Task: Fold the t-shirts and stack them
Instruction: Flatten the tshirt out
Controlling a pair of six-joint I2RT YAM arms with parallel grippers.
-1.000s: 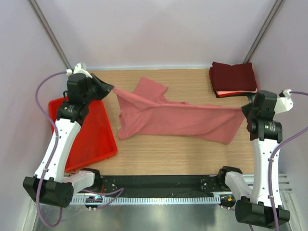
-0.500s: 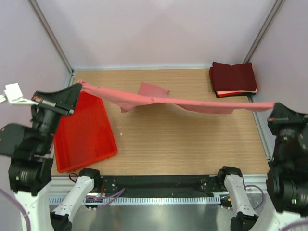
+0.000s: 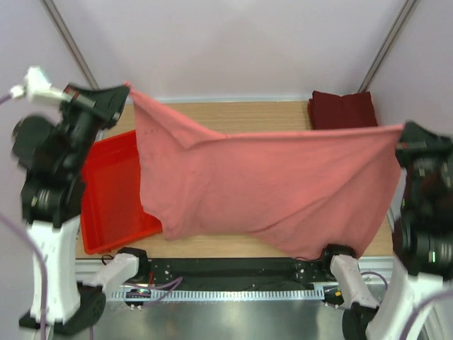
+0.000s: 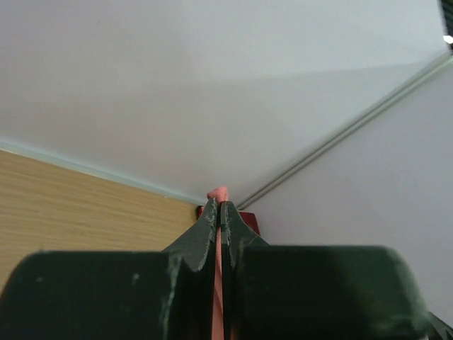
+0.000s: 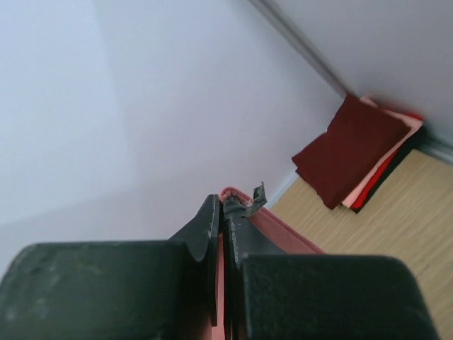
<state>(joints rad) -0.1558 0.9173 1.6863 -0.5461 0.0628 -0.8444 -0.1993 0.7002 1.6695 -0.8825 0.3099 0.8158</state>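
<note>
Desk [image 3: 233, 117]: bare wood shows only as a strip along the far edge and a thin bit by the near edge. Walls close in on the far, left & right sides. Both arms are raised high, one over each side edge, so there's little spare room sideways. Tray [image 3: 106, 212] lies along the left edge toward the near left corner; its right part is covered by cloth.

Hard to see:
- Pink shirt [image 3: 262, 188] hangs like a curtain across the top view & blocks most of the desk's middle and near part.
- Can't tell whether its lower hem touches the wood.
- Stack [image 3: 343, 110] of folded maroon shirts sits at the far right corner, its near part cut off by the pink shirt's top edge.
- Right wrist view shows pale & red layers under the maroon.
- Both wrist views are mostly wall. The left one shows only a sliver of pink cloth.

Grip:
- L gripper [image 3: 126, 88] is pressed together on the shirt's upper left corner, above the far left corner. A pink nub pokes out past the tips.
- R gripper [image 3: 400, 131] is pinching the upper right corner, over the right edge, just on the near side of the stack.
- The shirt's top edge runs between the two w/ a fold nearer the left. The rest hangs below, spread wide.
</note>
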